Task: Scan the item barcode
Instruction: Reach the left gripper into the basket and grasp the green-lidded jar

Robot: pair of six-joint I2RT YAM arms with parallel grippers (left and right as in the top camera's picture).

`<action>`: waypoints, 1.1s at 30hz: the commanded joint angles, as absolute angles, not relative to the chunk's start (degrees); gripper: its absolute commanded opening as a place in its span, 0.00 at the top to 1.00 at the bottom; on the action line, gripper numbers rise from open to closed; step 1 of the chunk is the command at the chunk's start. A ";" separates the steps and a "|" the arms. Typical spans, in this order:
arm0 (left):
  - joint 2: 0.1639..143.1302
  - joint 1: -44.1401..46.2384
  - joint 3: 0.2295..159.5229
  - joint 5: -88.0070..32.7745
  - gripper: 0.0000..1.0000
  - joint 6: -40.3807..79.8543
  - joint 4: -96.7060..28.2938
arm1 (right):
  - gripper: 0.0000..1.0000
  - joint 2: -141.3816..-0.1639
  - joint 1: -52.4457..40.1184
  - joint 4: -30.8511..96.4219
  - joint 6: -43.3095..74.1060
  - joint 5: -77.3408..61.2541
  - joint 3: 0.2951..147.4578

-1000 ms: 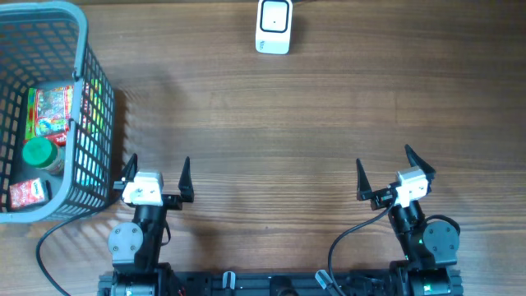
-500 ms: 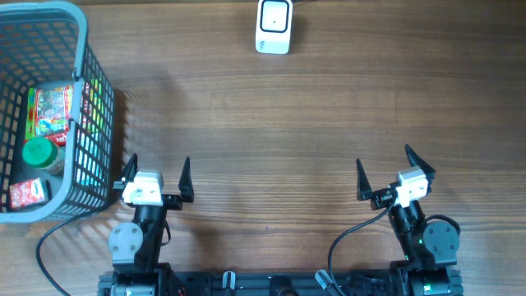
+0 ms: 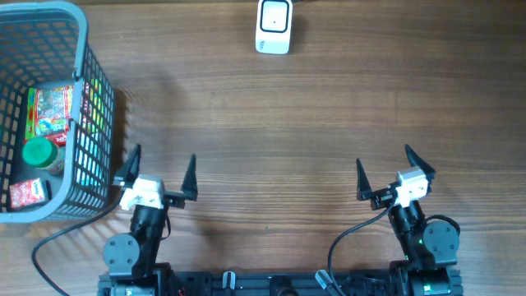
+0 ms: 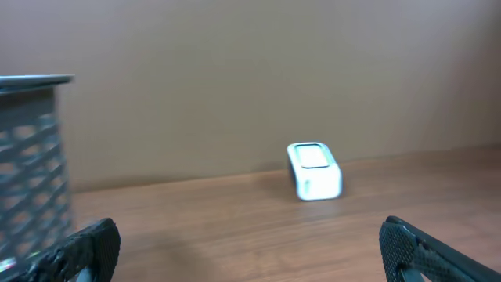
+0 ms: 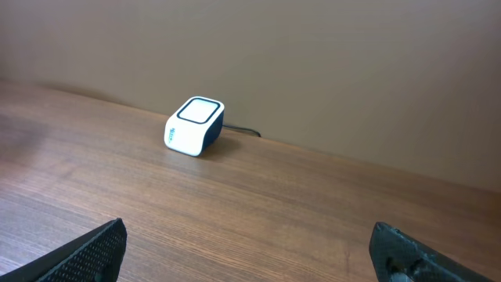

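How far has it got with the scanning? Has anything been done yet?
Nothing looks done yet. The items, such as the green-capped container, lie in the basket. Nothing is in hand: the left gripper and right gripper are open and empty. To do: pick an item and show it to the scanner.

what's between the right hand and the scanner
Nothing but bare wooden table lies between the right hand and the scanner; the overhead and right wrist views both show it.

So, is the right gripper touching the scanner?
Apart. The overhead view shows the open right gripper near the front of the table and the scanner at its far edge, with bare wood between them.
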State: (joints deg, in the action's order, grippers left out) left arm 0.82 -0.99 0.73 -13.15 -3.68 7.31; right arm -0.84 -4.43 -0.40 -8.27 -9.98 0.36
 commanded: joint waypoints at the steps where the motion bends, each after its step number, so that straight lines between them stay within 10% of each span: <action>1: 2.85 -0.58 4.23 -21.67 0.00 -1.96 5.04 | 0.00 -0.58 -4.67 -0.58 -8.91 -8.99 0.30; 7: 17.10 -0.56 18.15 -24.71 0.00 0.73 0.89 | 0.00 -0.58 -4.67 -0.58 -8.91 -8.99 0.30; 16: 53.80 -0.47 69.67 -30.17 0.00 0.03 -40.25 | 0.00 -0.58 -4.67 -0.58 -8.88 -8.99 0.30; 33: 60.42 -11.07 83.15 -16.12 0.00 17.23 -45.06 | 0.00 -0.58 -4.67 -0.58 -8.88 -8.99 0.30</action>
State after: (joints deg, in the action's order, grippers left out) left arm 58.52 -6.31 77.17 -23.24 8.60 -43.83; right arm -0.89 -4.43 -0.40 -8.27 -9.96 0.36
